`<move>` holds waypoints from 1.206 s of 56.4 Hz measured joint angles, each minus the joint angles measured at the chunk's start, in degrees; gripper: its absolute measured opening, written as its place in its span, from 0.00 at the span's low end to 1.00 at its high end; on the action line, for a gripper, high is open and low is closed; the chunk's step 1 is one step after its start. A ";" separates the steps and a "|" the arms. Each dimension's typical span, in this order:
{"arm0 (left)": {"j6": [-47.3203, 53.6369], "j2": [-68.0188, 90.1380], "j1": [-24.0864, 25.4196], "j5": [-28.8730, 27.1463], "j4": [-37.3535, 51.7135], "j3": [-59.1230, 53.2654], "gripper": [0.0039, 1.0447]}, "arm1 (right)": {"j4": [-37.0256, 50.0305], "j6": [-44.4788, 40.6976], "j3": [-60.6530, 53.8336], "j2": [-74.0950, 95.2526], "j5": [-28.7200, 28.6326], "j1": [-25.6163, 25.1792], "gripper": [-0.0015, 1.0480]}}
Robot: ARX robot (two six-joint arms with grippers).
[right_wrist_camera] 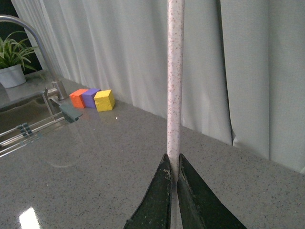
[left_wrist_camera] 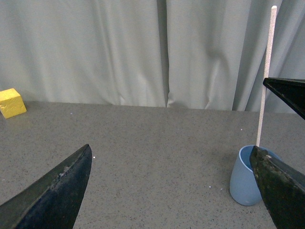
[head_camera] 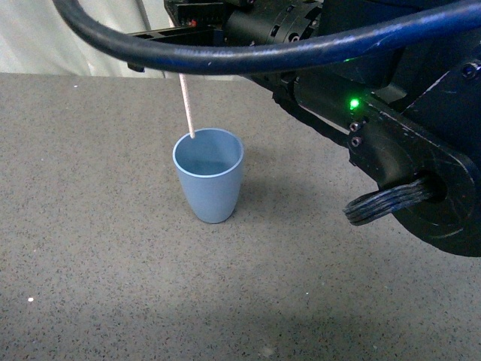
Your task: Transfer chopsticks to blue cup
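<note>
- The right gripper (right_wrist_camera: 172,162) had its fingers pinched on the chopstick (right_wrist_camera: 174,71), holding it upright.
- In the front view, the blue cup (head_camera: 209,177) stood upright at mid-frame on the grey table (head_camera: 90,248), and the chopstick's lower end met the cup's far rim.
- The left gripper (left_wrist_camera: 170,149) had its fingers spread wide apart.

Orange cube (right_wrist_camera: 78,98), purple cube (right_wrist_camera: 90,97), yellow cube (right_wrist_camera: 104,100) abreast near curtain (right_wrist_camera: 119,52).
</note>
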 joint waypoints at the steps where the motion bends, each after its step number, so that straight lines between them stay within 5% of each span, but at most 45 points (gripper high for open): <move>1: 0.00 0.00 0.00 0.00 0.00 0.00 0.94 | -0.02 -0.15 0.00 0.07 -0.07 0.11 0.01; 7: 0.02 0.00 0.00 0.00 0.00 0.00 0.94 | -0.22 -1.81 -0.04 0.39 -0.20 0.63 0.03; 26: 0.00 0.00 0.00 0.00 -0.02 0.00 0.94 | 0.37 -4.28 -1.53 0.39 0.63 0.52 0.58; 35: 0.00 0.00 0.00 0.00 -0.02 0.00 0.94 | 1.38 -4.42 -3.80 -1.55 3.93 -0.42 0.92; 52: 0.00 0.00 0.00 0.00 -0.02 0.00 0.94 | 0.79 -8.52 -6.78 -5.44 12.66 -2.05 0.91; 60: 0.00 0.00 0.00 -0.11 -0.02 0.00 0.94 | -0.37 -9.03 -16.02 -12.52 41.20 -2.75 0.66; 68: 0.00 0.00 0.00 0.04 -0.02 0.00 0.94 | -1.09 -9.01 -29.81 -26.40 38.73 -10.19 0.34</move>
